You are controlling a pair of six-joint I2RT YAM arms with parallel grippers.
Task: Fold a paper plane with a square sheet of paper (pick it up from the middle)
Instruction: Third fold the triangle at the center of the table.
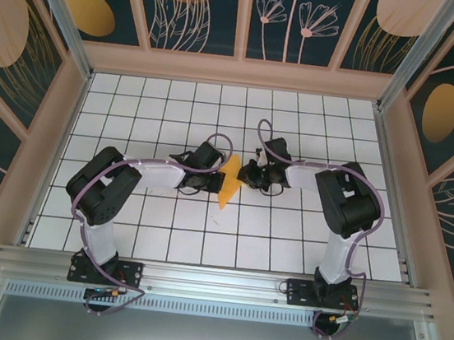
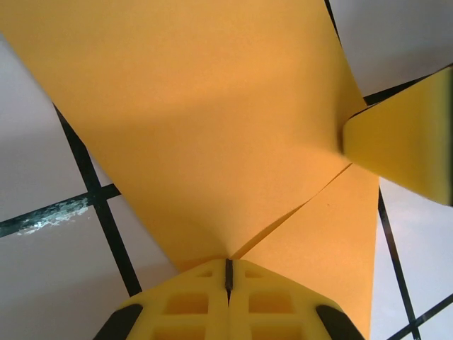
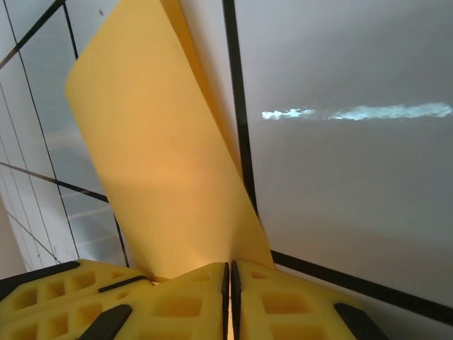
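Observation:
The orange-yellow sheet of paper (image 1: pixel 229 183) lies at mid-table, folded into a narrow tapering shape. My left gripper (image 1: pixel 215 177) meets it from the left and my right gripper (image 1: pixel 248 175) from the right. In the left wrist view the jaws (image 2: pixel 228 268) are shut on the paper (image 2: pixel 198 120), where two folded flaps meet along a diagonal seam. In the right wrist view the jaws (image 3: pixel 231 280) are slightly open at a curved flap of the paper (image 3: pixel 156 156). The left gripper's yellow fingers (image 3: pixel 60 294) sit right beside them.
The white gridded table top (image 1: pixel 286 227) spreads around the paper. Patterned walls (image 1: pixel 254 16) with pale wooden rails enclose it at the back and sides. The arm bases (image 1: pixel 103 269) stand on the metal rail at the near edge.

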